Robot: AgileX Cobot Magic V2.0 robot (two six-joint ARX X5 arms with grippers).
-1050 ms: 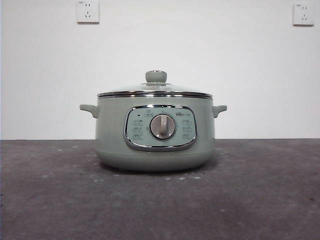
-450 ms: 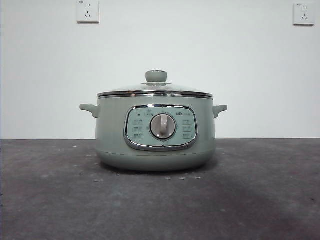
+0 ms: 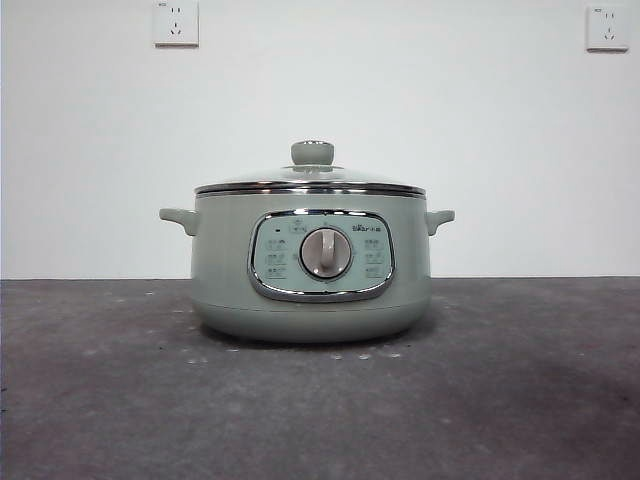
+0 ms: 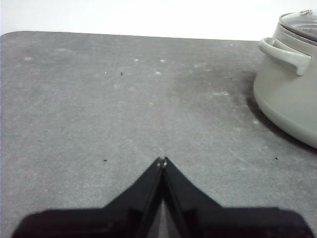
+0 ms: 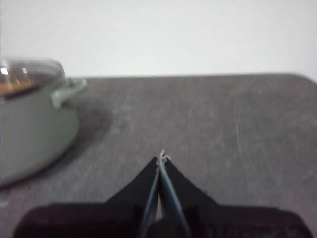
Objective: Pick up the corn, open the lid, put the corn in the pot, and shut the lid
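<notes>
A large round sage-green electric pot [image 3: 310, 265] is seen centred on a dark grey table [image 3: 100, 400], its shallow-domed glass lid [image 3: 310, 180] with sage-green knob seated on the rim. An orange-yellow shape, likely the corn cob [image 5: 12, 87], is glimpsed through the glass. The left gripper [image 4: 162, 160] and right gripper [image 5: 162, 156] are held over bare tabletop either side, jaws pressed together, empty.

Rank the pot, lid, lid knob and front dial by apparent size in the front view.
1. pot
2. lid, as wide as the pot's top but shallow
3. front dial
4. lid knob, close to the dial in width, shorter
</notes>
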